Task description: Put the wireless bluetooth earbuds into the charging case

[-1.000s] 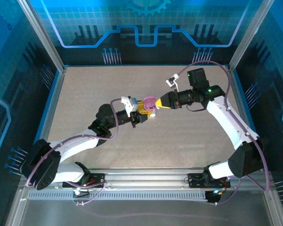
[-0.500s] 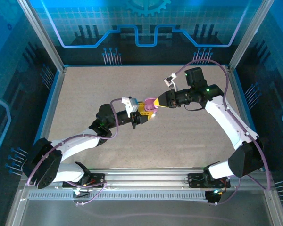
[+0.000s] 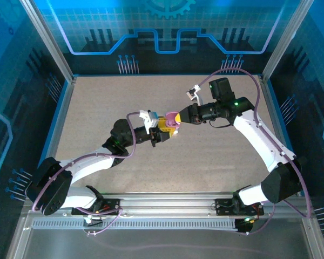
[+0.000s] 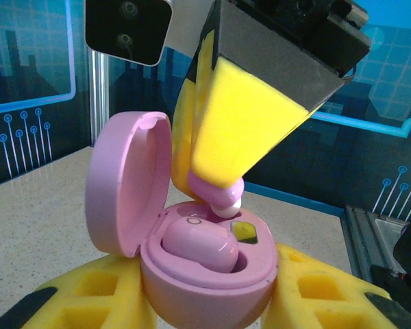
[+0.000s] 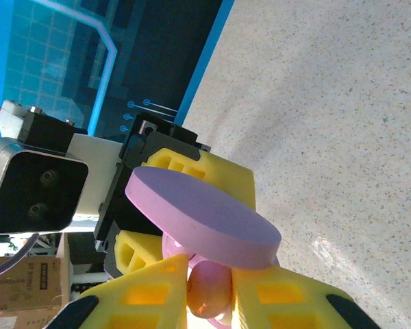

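The left pincer (image 4: pixel 205 312) is clenching the open pink oval plastic charging case (image 4: pixel 127 185) above the speckled worktop (image 3: pixel 97 108). The right pincer (image 5: pixel 209 291) is pinching a small pink plastic earbud (image 4: pixel 218 194) just over its socket, beside a second pink earbud (image 4: pixel 198 248) sitting inside.

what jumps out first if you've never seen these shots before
An open pink case is pinched in the left gripper over the middle of the table, with one pink earbud already seated inside. Just over the case's free slot, the right gripper pinches a second pink earbud.
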Motion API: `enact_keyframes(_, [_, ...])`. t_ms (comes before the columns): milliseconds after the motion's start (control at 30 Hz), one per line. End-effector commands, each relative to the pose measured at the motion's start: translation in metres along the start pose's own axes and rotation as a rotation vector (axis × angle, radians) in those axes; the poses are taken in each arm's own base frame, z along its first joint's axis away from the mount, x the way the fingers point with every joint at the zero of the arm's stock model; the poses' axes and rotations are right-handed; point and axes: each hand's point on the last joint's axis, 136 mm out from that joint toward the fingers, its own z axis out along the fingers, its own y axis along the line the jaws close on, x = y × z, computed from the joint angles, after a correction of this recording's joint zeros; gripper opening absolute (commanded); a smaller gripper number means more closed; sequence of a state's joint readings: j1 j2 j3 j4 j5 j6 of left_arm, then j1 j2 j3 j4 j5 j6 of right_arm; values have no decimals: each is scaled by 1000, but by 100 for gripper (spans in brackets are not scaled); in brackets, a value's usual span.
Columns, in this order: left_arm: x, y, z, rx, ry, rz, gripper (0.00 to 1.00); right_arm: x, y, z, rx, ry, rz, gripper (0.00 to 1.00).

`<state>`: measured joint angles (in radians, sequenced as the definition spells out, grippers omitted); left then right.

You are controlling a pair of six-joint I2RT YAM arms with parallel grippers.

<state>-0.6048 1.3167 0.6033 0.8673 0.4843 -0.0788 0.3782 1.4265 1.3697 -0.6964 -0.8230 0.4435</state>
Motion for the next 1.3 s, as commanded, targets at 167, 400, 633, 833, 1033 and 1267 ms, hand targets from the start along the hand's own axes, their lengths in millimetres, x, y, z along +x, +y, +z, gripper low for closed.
enact_keyframes(167, [-31,-14,3,69,-87,52,33,-4,0,-1,84,-23,-63,28])
enact_keyframes(400, [-30,-14,3,69,-84,51,33,-3,1,-2,100,-19,-69,31])
enact_keyframes(633, [-30,-14,3,62,-81,58,33,-4,3,-5,107,-30,-74,34])
enact_keyframes(833, [-28,-12,3,56,-74,59,33,-6,8,-10,115,-50,-81,38])
enact_keyframes(1033, [-26,-11,2,46,-69,59,33,-7,17,-18,118,-73,-101,45])
enact_keyframes(1267, [-25,-10,2,39,-63,68,33,-6,30,-32,106,-107,-139,48])
